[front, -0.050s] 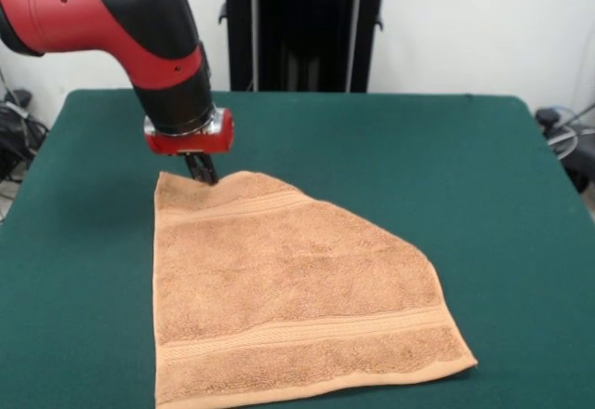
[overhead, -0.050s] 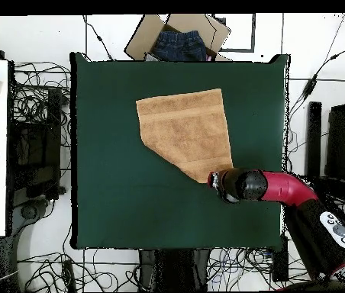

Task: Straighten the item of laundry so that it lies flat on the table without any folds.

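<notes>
Orange-tan terry towel (front, -0.050s: 288,297) lies mostly flat on the dark green felt table (front, -0.050s: 483,177), one corner folded under; gripper (front, -0.050s: 201,169) pinches its far edge.

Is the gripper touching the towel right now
Touching. In the front view the gripper tips meet the top edge of the towel with no green table showing between them.

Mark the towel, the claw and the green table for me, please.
towel (front, -0.050s: 288,307): front view, middle of its terry surface.
claw (front, -0.050s: 202,169): front view, dark tips at the towel's far corner.
table (overhead, -0.050s: 114,175): overhead view, bare green top.
</notes>
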Action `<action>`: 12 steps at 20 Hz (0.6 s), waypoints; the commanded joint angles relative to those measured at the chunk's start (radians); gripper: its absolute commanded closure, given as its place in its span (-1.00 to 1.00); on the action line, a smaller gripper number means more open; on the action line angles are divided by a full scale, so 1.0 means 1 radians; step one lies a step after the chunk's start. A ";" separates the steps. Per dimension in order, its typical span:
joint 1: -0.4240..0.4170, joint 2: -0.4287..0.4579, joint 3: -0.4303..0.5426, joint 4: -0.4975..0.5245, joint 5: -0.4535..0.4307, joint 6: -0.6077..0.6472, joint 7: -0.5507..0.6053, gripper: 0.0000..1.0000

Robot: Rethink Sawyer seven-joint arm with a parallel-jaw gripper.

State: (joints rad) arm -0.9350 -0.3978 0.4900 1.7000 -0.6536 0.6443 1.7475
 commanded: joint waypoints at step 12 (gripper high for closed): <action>-0.032 -0.146 0.089 0.111 0.009 0.051 -0.170 1.00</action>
State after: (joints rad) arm -0.9420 -0.4618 0.4958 1.7384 -0.6537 0.6430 1.7475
